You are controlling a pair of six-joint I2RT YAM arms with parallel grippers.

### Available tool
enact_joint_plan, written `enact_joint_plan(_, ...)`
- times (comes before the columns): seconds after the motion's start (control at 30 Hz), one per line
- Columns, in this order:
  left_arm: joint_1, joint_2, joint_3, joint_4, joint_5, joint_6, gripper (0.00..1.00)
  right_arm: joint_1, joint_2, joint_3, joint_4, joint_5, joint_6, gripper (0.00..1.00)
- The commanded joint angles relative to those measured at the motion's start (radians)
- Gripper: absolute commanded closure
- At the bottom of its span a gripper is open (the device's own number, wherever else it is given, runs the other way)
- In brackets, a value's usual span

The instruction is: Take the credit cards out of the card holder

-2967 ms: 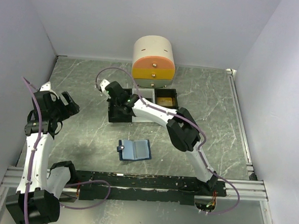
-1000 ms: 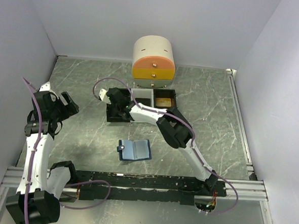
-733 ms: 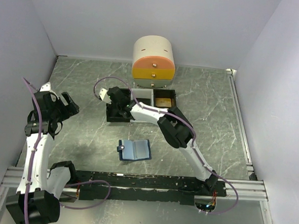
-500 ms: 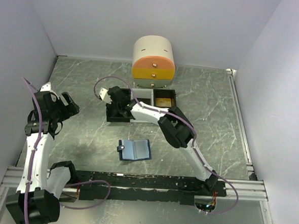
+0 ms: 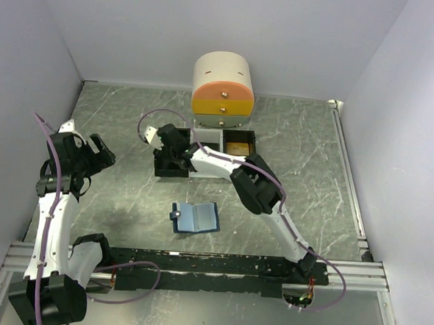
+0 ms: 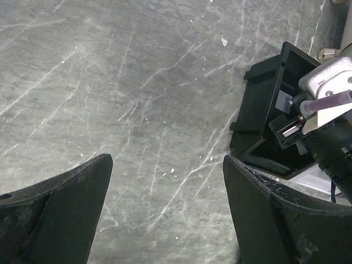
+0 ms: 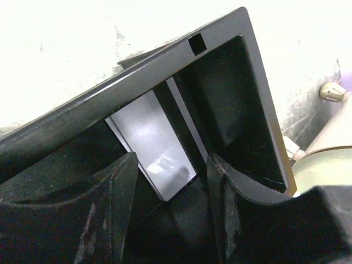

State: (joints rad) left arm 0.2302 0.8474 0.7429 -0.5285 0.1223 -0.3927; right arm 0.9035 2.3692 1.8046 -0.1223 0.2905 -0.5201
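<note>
The card holder [image 5: 195,218] lies open on the table, light blue inside, apart from both arms. My right gripper [image 5: 170,151] reaches down into the left compartment of the black-and-white tray [image 5: 171,173]. In the right wrist view the right gripper [image 7: 170,184] stands open, and a pale grey card [image 7: 148,143] lies on the compartment floor just beyond the tips, touching neither finger. A tan-gold card [image 5: 238,146] lies in the tray's right compartment. My left gripper [image 5: 94,152] hangs open and empty over bare table at the left [image 6: 168,165].
A cream, orange and yellow drawer unit [image 5: 223,91] stands behind the tray. The tray's black wall [image 7: 165,60] rises close around the right fingers. The left wrist view shows the tray's corner [image 6: 258,110] with the right wrist [image 6: 324,104] in it. White walls enclose the table.
The right gripper's jaws have spread wider inside the tray's left compartment. The right arm has moved lower and a little sideways, and the left arm and the card holder have not moved.
</note>
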Motion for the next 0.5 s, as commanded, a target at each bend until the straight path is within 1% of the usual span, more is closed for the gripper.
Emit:
enact_joint_plan(0.0,0.001,0.002,-0.006,0.019,0.036,0.007,0.07,-0.015,-0.014,0.008,-0.051,-0.004,0.041,0.46)
enact_joint_plan(0.17,0.001,0.003,-0.008,0.021,0.041,0.007,0.07,-0.024,0.003,0.038,-0.090,-0.006,0.076,0.45)
enact_joint_plan(0.3,0.000,0.002,-0.007,0.021,0.039,0.007,0.07,-0.029,-0.021,0.023,-0.073,-0.023,0.105,0.43)
enact_joint_plan(0.47,0.000,0.005,-0.007,0.021,0.043,0.006,0.07,-0.029,-0.112,0.005,-0.039,-0.147,0.162,0.42)
